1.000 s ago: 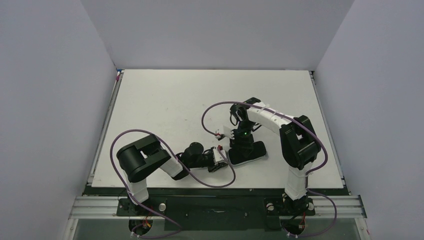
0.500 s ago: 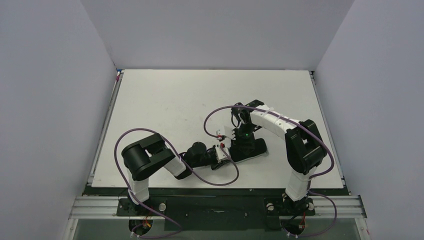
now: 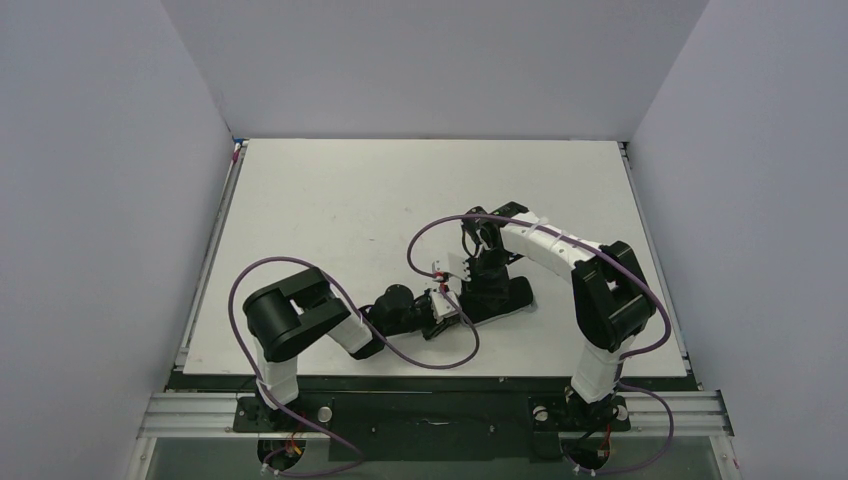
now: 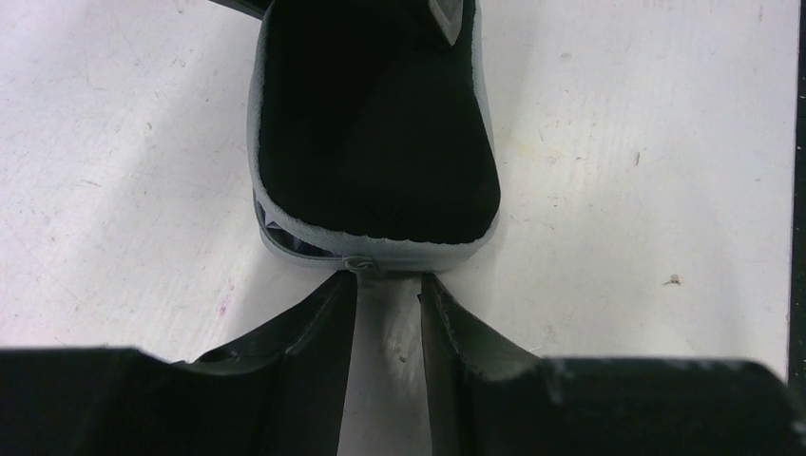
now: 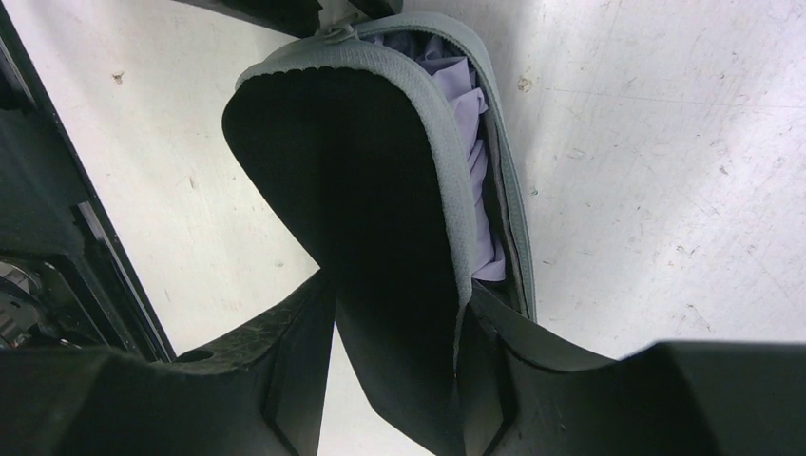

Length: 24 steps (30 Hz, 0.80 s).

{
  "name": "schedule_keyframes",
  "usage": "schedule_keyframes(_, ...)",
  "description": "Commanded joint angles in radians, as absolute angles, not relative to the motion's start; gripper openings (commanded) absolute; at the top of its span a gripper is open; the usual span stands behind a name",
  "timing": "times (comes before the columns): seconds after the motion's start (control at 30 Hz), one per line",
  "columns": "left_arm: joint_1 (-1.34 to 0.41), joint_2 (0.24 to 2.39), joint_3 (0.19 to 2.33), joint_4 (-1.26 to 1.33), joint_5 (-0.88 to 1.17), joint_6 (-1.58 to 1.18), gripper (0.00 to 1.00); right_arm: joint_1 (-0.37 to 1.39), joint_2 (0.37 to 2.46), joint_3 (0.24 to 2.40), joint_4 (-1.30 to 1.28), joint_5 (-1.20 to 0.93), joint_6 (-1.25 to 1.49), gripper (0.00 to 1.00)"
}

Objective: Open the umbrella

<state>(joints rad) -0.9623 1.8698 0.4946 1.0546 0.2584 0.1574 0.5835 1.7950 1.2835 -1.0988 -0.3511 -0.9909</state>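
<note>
The umbrella lies inside a black zip case (image 3: 512,296) with a grey rim, near the table's front middle. Its folded lavender canopy (image 5: 468,114) shows through the case's opened side in the right wrist view. My right gripper (image 5: 394,304) comes down from above and is shut on the case's raised black flap (image 5: 371,190), one finger inside the case. My left gripper (image 4: 388,281) lies low at the case's near end, jaws a narrow gap apart with only table between them. Its fingertips (image 4: 344,285) sit just below the zip pull (image 4: 366,265). Handle and shaft are hidden.
Purple cables loop from both arms over the table beside the case (image 3: 425,245). The table's black front edge (image 3: 400,378) runs under the left arm. Grey walls close in the white table (image 3: 350,190) on three sides.
My left arm has slid slightly right, keeping its gripper at the case's end. The right arm has shifted slightly over the case.
</note>
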Motion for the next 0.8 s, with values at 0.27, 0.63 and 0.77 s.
schedule_keyframes(0.27, -0.984, 1.792, 0.527, 1.039, 0.138, 0.118, 0.21, 0.606, 1.840, 1.257, -0.953, -0.437, -0.981, 0.00)
schedule_keyframes(0.63, -1.037, 1.784, 0.475, 1.124, 0.039, 0.283, 0.02, 0.595, 1.928, 1.328, -1.061, -0.505, -0.987, 0.00)
schedule_keyframes(0.77, -1.069, 1.782, 0.469, 1.143, 0.014, 0.310, 0.16, 0.588, 1.958, 1.357, -1.083, -0.505, -0.988, 0.00)
